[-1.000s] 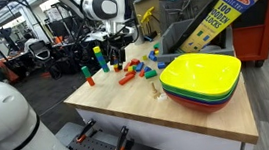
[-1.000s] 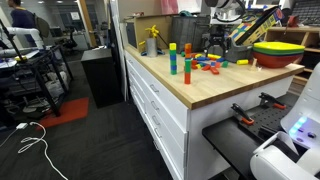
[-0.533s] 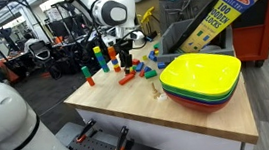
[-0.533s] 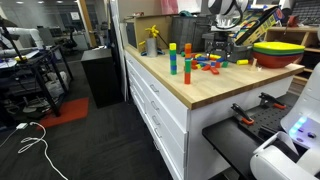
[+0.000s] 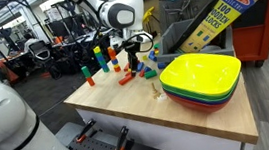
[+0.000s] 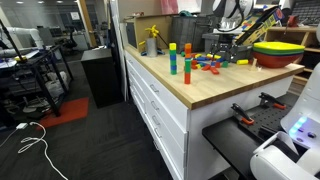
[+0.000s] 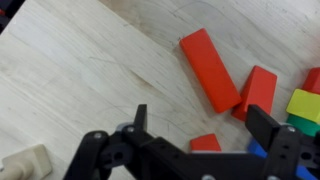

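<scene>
Swinging across the tabletop, the gripper (image 5: 129,55) now hangs closer to the stack of bowls (image 5: 200,76) than it did a second ago, when it stood back over the far blocks. From where I stand it hovers low over the scatter of blocks. In the wrist view its fingers (image 7: 268,128) are spread wide apart and hold nothing.

A small red block (image 7: 205,143) lies flat on the wooden table (image 5: 128,106), right under the gap between those fingers, on the side of the bowl stack where the loose blocks are strewn. A long red block (image 7: 210,68) and a shorter red block (image 7: 258,92) lie near it, touching each other. Yellow (image 7: 305,103) and green (image 7: 303,123) pieces crowd one finger. A pale wooden peg (image 7: 25,160) sits well off to the other side.

Farther from the bowl stack than the gripper, the upright block towers (image 5: 98,57) stand. Behind the bowl stack leans the wood blocks box (image 5: 218,11).

To take the small block well, I would centre the gap on it, square the fingers to its flat sides, and come straight down. The tight neighbours by that finger are the risk, since a skewed descent could nudge them or pinch two at once.
</scene>
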You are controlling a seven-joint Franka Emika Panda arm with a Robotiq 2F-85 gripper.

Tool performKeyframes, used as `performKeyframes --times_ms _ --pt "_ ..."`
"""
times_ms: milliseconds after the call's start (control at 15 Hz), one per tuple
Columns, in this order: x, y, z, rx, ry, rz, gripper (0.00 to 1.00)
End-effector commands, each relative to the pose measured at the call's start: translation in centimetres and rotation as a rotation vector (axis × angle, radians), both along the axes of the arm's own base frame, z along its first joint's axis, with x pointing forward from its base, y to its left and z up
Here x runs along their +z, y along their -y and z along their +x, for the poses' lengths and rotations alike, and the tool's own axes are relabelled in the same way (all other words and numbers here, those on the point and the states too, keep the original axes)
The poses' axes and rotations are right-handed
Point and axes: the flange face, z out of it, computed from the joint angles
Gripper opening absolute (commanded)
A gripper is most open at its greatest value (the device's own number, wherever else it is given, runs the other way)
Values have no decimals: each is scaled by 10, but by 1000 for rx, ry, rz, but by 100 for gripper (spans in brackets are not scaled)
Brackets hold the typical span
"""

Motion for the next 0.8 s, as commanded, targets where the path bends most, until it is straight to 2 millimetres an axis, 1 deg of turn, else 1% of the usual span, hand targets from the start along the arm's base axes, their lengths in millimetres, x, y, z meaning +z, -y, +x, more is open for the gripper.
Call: performKeyframes --times_ms 0,200,467,733 --pt "0 19 0 -67 5 -28 100" --pt "1 27 5 -92 10 -36 100" --pt "0 28 16 -99 14 -49 100" --pt "-5 33 20 -98 0 -62 100"
